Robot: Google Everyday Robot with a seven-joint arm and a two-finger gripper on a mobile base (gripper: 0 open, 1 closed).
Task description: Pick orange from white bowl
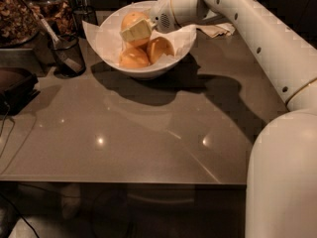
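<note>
The white bowl (106, 38) stands at the back of the table and holds three oranges. My gripper (132, 29) reaches into it from the right. Its pale front finger (136, 31) lies across the top orange (132, 19), and the other finger is hidden behind the fruit. The gripper is shut on this orange and holds it slightly above the other two oranges (132, 58) (160, 47), which rest in the bowl's bottom.
A small dark see-through cup (68, 56) with a utensil in it stands left of the bowl. Containers of brown food (17, 11) sit at the back left, and a dark object (15, 83) at the left edge. A crumpled cloth (216, 30) lies behind my arm. The grey table (148, 133) stretches to the front.
</note>
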